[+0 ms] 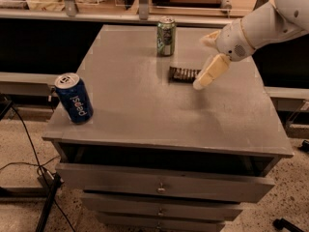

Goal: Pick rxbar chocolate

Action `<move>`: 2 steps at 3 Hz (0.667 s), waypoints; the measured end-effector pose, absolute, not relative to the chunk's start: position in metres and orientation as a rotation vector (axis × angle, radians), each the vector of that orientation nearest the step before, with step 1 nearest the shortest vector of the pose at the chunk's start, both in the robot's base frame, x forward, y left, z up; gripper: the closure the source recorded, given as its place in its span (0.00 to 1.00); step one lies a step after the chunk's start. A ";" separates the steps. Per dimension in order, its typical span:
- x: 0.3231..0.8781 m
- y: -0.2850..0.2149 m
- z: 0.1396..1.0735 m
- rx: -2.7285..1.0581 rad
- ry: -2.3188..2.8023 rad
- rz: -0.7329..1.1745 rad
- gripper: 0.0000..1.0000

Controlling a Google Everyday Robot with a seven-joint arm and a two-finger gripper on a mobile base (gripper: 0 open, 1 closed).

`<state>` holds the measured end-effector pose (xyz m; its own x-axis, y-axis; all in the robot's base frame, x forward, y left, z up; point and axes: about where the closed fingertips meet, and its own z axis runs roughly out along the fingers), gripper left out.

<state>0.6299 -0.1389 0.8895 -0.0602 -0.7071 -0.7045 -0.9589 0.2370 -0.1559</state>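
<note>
The claw (206,57) is hovering, fingers (211,72) spread, just beside the rxbar chocolate (183,74) lying flat on the worktop (145,110), likely lining up to straddle its end.

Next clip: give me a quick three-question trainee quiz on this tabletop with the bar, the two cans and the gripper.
1. True or false: the gripper has lifted the rxbar chocolate off the table.
2. What stands just behind the rxbar chocolate? A) green can B) bottle C) bowl
3. Fill in: seen from the camera, the blue Pepsi can stands near the table's front ___ corner.

Key: 1 false, the rxbar chocolate lies flat on the table and the gripper is at its right end; 2 A; 3 left.
</note>
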 end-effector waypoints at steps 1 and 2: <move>0.635 -0.139 0.867 -1.512 1.778 0.559 0.00; 0.637 -0.139 0.853 -1.497 1.759 0.582 0.00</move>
